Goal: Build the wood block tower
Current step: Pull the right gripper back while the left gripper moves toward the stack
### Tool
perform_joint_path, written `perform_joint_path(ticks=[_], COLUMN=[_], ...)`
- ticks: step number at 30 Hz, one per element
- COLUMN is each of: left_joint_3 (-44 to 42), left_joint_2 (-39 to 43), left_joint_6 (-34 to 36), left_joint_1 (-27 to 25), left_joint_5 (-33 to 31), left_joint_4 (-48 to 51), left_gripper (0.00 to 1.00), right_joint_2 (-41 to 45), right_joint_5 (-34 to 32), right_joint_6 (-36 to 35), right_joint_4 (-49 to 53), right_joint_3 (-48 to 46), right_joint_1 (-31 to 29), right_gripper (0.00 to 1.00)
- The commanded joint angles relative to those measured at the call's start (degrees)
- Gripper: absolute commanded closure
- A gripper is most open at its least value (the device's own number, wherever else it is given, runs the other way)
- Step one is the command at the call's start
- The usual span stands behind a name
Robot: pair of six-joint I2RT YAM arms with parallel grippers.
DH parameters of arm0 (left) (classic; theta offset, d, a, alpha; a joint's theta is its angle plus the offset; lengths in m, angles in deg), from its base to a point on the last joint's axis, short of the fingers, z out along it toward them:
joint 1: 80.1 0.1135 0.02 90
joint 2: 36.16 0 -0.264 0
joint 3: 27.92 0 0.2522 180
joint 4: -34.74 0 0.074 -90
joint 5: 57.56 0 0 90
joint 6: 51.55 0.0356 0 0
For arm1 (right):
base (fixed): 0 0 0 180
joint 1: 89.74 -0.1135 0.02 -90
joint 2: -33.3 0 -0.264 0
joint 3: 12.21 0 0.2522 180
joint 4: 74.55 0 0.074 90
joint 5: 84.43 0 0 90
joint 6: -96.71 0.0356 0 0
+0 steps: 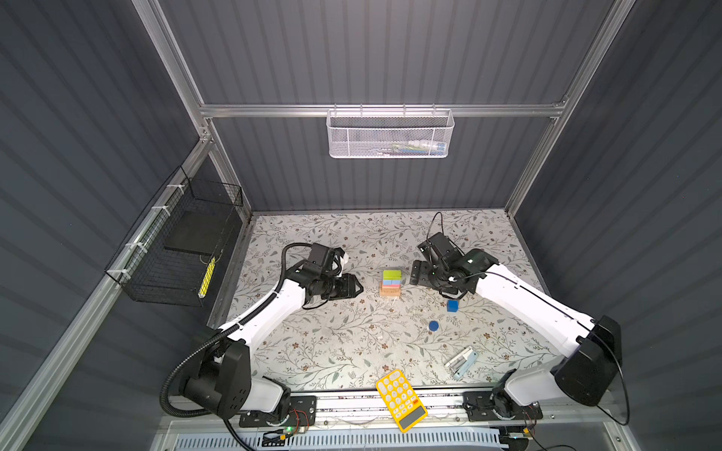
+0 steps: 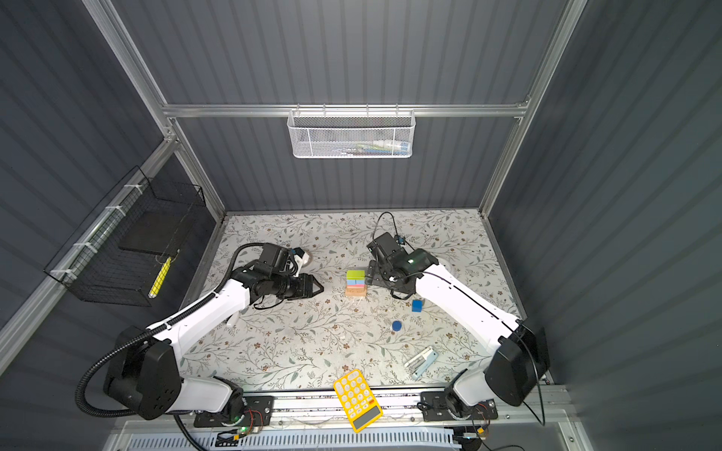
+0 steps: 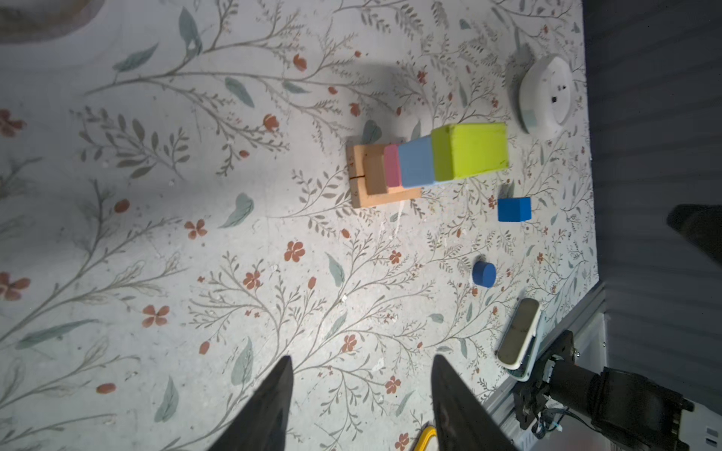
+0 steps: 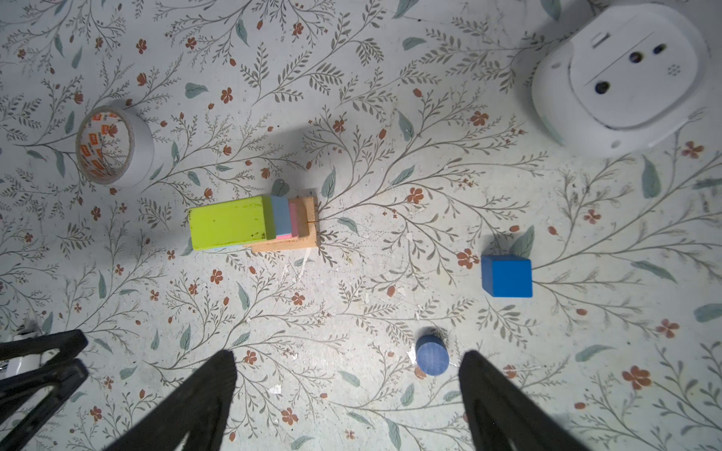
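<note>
Here's the tower [image 1: 391, 282], upright mid-table on the floral tabletop [image 1: 332, 351], between the two arms. Tan bars [image 3: 361, 195] at the base, a pink bar [image 3: 392, 166] over them, a light-blue layer [image 3: 416, 162] next, and the lime-green bar [image 1: 392, 274] caps it, lying flat with its long axis running left to right. Off the stack, to its right and nearer: the dark-blue cube [image 1: 452, 305] sits flat on the table, and nearer again the dark-blue cylinder [image 1: 433, 325] stands on its round end, axis vertical. Both are well apart from the tower. The left gripper [image 3: 361, 369] hangs left of the tower, jaws apart, nothing between them. The right gripper [image 4: 347, 359] hovers just right of it, jaws spread wide, empty too. Left of the tower and a little farther back, a tape roll [image 4: 113, 150] shows orange printed labels inside its core; the lettering is too small to read. The yellow calculator [image 1: 401, 398] at the near edge: key markings unreadable too.
</note>
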Motion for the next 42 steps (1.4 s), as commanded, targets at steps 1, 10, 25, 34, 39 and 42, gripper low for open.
perform_joint_path(ticks=[1, 10, 25, 34, 39, 42], left_joint_3=[-2.5, -4.9, -0.6, -1.7, -1.3, -1.5], left_joint_2=[1.8, -1.0, -12.4, -12.2, -13.1, -13.6], left_joint_6=[-2.7, -6.3, -13.1, -18.6, -19.6, -20.2], left_joint_1=[-0.5, -3.6, -8.9, -9.0, -9.0, -9.0], left_joint_5=[-0.7, -1.0, -4.8, -7.3, -6.4, -5.6], left_joint_4=[-1.2, -6.5, -13.0, -18.5, -19.9, -20.8], left_gripper=[0.42, 0.33, 0.25, 0.23, 0.22, 0.22], right_joint_2=[3.0, 8.5, 13.1, 13.8, 13.8, 13.9], right_joint_5=[-0.4, 0.3, 2.3, 3.5, 4.1, 4.1], right_joint_6=[-1.0, -2.4, -3.7, -3.8, -3.8, -3.8], right_joint_4=[-3.5, -7.2, -9.6, -11.0, -11.4, -11.4], right_joint_3=[-2.9, -9.8, -16.1, -18.2, -18.7, -19.0], right_joint_1=[1.5, 5.5, 10.6, 12.1, 12.6, 12.9], right_gripper=[0.08, 0.01, 0.01, 0.01, 0.01, 0.01])
